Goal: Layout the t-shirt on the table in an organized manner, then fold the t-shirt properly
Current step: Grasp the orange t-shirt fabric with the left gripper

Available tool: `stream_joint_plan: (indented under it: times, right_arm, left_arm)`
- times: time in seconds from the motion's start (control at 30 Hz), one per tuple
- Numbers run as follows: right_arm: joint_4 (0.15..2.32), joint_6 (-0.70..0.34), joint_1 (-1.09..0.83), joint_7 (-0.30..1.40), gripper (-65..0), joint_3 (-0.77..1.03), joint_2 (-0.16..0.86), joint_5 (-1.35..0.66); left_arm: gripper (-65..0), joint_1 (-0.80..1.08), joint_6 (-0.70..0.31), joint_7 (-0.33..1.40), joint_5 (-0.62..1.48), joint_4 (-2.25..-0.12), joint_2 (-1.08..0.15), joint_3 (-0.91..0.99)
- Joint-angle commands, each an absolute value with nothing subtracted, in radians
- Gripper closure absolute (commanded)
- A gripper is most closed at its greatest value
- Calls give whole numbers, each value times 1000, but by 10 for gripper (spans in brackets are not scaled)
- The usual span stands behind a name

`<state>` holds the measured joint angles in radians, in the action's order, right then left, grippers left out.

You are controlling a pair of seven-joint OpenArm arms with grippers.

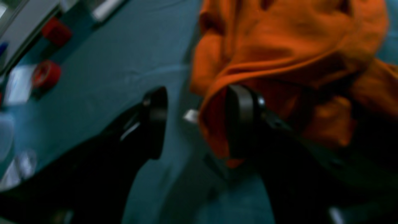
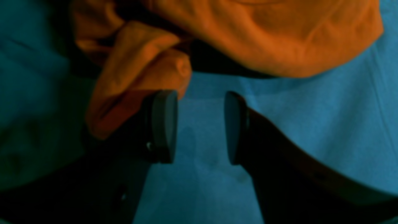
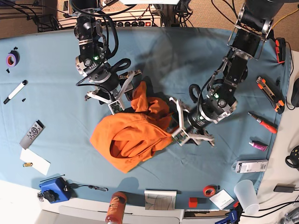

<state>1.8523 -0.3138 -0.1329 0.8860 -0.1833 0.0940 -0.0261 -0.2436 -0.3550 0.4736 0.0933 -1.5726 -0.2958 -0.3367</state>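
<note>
Barely begun: t-shirt (image 3: 128, 135) bunched in a heap mid-table (image 3: 51, 65) (no sleeve spread flat). Left gripper (image 1: 199, 121) and right gripper (image 2: 200, 127) both spread open at opposite edges, clamping nothing. Still to do: spreading flat, then all folding.

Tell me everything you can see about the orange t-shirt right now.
The bright orange soft fabric t-shirt lies crumpled in a loose heap near the middle of the light blue-teal cloth-covered table, not yet spread. One bunched end rises toward the right gripper; the left gripper meets its opposite edge. Both grippers are open. Its folds hide any tag.
</note>
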Motion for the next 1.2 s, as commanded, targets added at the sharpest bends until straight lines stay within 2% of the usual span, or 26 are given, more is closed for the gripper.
stream_joint_plan:
  times: [0.0, 0.13, 0.6, 0.87, 0.9, 0.97, 1.1, 1.17]
  right_arm:
    - [1871, -315, -119, 864, -249, -181, 94, -32]
    - [1871, -315, -119, 865, -249, -181, 94, -32]
    - [1872, -317, -119, 865, -249, -181, 94, -33]
    - [1872, -317, -119, 864, -249, -181, 94, -33]
    - [1872, -318, -119, 864, -249, -181, 94, -33]
    - [1872, -318, -119, 864, -249, -181, 95, -32]
    - [1873, -318, -118, 864, -249, -149, 94, -26]
    - [1879, -317, -119, 863, -249, -94, 94, -29]
  left_arm:
    - [-312, -263, -362, 453, 96, -1587, -297, -332]
    - [-312, -263, -395, 453, 96, -1586, -297, -332]
    - [-312, -264, -394, 450, 96, -1578, -296, -332]
    - [-305, -294, -385, 444, 97, -1470, -268, -332]
    - [-289, -297, -383, 444, 97, -1459, -262, -332]
    - [-219, -299, -379, 445, 99, -1457, -255, -332]
    - [-5, -299, -351, 465, 175, -1486, -249, -332]
    - [0, -299, -331, 517, 228, -1520, -249, -332]
